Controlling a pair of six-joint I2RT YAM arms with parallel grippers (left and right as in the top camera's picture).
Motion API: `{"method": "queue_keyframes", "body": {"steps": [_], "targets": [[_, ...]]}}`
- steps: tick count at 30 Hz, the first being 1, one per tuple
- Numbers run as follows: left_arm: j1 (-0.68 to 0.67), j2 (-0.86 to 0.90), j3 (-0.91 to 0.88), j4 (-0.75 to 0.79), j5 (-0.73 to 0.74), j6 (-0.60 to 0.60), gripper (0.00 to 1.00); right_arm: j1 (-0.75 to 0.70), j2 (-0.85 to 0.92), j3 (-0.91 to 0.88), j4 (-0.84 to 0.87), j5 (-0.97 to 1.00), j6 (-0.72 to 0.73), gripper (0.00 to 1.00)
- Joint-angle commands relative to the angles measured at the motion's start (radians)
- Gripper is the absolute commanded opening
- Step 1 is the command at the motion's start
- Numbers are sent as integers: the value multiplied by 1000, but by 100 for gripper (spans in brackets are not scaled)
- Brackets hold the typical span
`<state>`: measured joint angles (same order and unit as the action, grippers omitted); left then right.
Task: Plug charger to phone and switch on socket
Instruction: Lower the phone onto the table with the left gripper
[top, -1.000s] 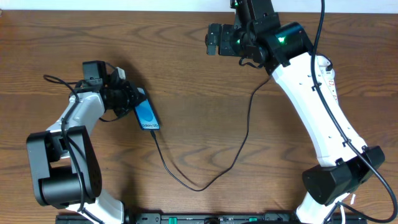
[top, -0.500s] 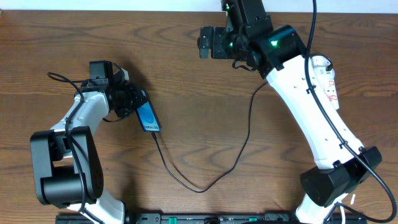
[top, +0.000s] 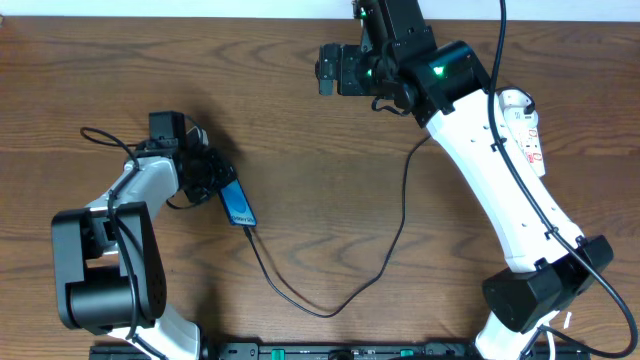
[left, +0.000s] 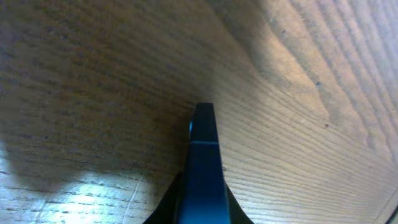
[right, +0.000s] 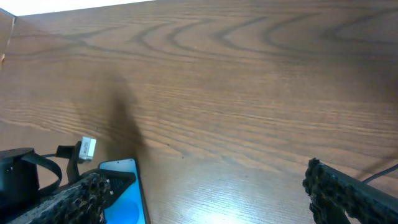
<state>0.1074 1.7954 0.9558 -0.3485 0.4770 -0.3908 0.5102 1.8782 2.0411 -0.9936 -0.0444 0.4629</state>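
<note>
My left gripper (top: 212, 180) is shut on the phone (top: 238, 205), a blue-screened smartphone lying slantwise at the table's left. In the left wrist view the phone (left: 204, 168) shows edge-on between the jaws. The charger (top: 330, 312), a thin black cable, meets the phone's lower end, loops toward the front and runs up behind my right arm. The socket (top: 527, 125), a white strip with red marks, lies at the right, partly hidden by that arm. My right gripper (top: 326, 68) is open and empty above the far middle of the table. Its wrist view (right: 205, 180) shows the phone (right: 124, 193) at lower left.
Wooden table (top: 330, 190) with a white far edge (right: 74, 9). Both arm bases stand at the front edge. A black robot cable with a white tag (right: 87, 147) hangs by my left wrist.
My left gripper has carried the phone a little toward the front, dragging the cable's loop along. My right gripper shifted slightly left, then held still.
</note>
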Motion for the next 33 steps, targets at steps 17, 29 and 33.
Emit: {"method": "queue_keyframes", "body": {"steps": [17, 29, 33], "targets": [[-2, -2, -4, 5, -44, 24, 8, 7, -14, 8, -13, 13, 3, 99], [-2, -2, -4, 5, -44, 24, 21, 7, -14, 8, -17, 13, 3, 99], [-2, -2, -4, -2, -44, 24, 25, 7, -14, 8, -21, 13, 3, 99]]}}
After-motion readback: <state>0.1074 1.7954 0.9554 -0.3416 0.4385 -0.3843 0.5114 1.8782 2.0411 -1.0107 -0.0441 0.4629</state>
